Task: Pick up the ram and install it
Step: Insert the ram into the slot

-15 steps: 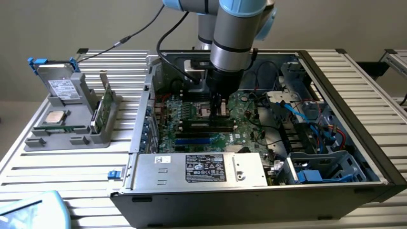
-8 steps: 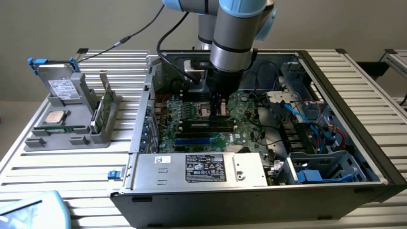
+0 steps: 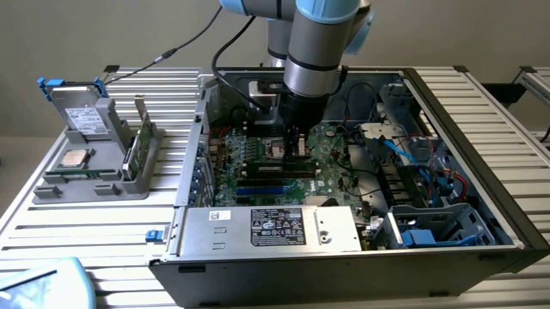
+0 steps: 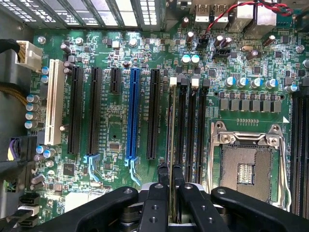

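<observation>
Hanging inside the open computer case (image 3: 478,161), the gripper (image 4: 170,170) pinches the ram (image 4: 172,130) edge-on over the motherboard's (image 4: 111,126) black memory slots (image 4: 193,125).

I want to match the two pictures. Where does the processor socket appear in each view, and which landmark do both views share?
Exterior view: the processor socket sits near the middle of the motherboard.
Wrist view: the socket is the metal-framed square beside the black memory slots.
Shared landmark: the blue expansion slot.
</observation>
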`<state>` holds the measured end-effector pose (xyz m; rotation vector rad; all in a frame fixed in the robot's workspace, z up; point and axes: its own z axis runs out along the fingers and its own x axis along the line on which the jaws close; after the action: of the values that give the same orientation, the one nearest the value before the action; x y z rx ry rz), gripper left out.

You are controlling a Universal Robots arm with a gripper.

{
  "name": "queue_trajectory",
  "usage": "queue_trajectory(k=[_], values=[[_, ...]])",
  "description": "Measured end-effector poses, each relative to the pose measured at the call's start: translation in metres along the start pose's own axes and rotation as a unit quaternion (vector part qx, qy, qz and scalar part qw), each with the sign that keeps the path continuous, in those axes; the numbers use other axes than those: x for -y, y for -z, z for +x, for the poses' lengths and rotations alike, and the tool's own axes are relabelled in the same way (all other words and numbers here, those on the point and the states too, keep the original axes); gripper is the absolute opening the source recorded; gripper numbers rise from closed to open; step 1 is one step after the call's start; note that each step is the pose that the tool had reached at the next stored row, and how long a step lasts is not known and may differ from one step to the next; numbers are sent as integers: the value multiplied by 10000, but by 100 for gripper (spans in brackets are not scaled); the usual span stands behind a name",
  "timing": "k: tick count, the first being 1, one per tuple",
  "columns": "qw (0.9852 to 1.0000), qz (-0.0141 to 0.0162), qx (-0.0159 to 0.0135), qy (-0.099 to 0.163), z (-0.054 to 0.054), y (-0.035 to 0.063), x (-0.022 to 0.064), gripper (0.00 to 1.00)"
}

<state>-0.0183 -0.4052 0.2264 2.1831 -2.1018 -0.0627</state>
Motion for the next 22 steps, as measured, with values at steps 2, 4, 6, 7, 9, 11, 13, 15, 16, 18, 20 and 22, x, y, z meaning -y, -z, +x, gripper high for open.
queue_trajectory(k=[2, 4, 6, 7, 9, 11, 13, 15, 16, 18, 20, 22], values=[[10000, 1, -3, -2, -1, -6, 1, 14], [10000, 0, -6, -3, -1, -6, 1, 14], [10000, 0, -5, -3, -1, -7, 1, 14], [10000, 0, -5, -3, -1, -7, 1, 14], [10000, 0, -5, -5, -1, -7, 1, 14], [10000, 0, -5, -9, -1, -8, 1, 14], [10000, 0, -3, -21, -7, -12, 2, 14], [10000, -1, -3, -32, -9, -11, 1, 14], [10000, -1, -4, -35, -9, -11, 1, 14], [10000, -1, -3, -37, -9, -11, 1, 14], [10000, -1, -2, -38, -10, -11, 1, 14], [10000, -2, -3, -39, -10, -11, 1, 14]])
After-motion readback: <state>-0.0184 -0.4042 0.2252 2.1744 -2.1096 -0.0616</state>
